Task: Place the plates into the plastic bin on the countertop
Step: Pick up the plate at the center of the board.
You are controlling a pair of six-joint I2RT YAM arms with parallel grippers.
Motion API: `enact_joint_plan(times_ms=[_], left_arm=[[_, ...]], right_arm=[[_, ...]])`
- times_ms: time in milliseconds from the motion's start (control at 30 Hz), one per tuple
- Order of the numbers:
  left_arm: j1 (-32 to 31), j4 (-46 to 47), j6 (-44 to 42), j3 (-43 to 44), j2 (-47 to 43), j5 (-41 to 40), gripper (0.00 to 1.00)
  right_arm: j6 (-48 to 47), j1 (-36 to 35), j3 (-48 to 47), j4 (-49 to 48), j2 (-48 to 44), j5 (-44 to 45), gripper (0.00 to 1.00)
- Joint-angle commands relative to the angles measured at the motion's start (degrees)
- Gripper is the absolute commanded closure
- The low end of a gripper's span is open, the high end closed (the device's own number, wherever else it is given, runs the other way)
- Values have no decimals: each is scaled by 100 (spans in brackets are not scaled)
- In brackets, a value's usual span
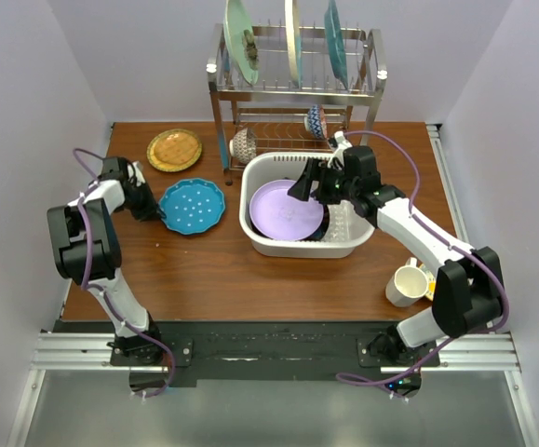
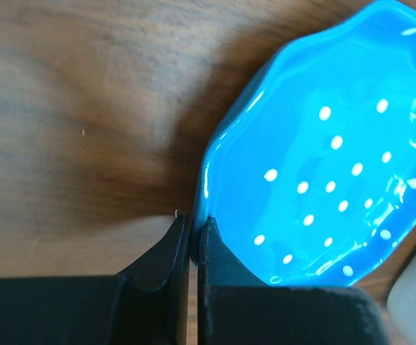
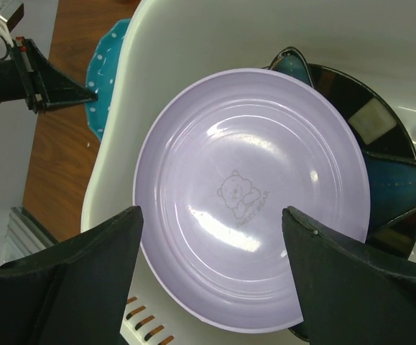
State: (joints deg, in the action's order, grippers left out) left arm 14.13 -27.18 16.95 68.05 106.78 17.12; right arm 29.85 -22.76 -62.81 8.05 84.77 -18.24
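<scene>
Grip: left gripper (image 2: 192,223) pinched the rim of the blue plate (image 2: 322,165) shallowly; a slow, level lift was advisable; right gripper (image 3: 212,212) stood wide over the bin (image 3: 193,29).

You have the bin (image 1: 304,248) mid-countertop (image 1: 213,270), with the top plate (image 1: 283,209) lying on others inside. Left of it lies a second plate (image 1: 192,206), with a third plate (image 1: 174,150) farther back. The rack (image 1: 297,88) stands behind the bin.

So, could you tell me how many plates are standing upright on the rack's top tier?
3, all on the rack: left plate pale green, middle plate cream, right plate teal. None seems hidden.
</scene>
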Motion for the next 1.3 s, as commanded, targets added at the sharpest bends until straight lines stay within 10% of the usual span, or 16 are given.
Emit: enact_joint_plan(times_ms=[0,1267], left_arm=[[90,300,-104,-256,-737,-131,100],[274,2595,256,-1277,-2996,2364,100]], right_arm=[[74,-9,-329,-173,92,-338,18],[751,-817,-733,-1192,698,-1296,17]])
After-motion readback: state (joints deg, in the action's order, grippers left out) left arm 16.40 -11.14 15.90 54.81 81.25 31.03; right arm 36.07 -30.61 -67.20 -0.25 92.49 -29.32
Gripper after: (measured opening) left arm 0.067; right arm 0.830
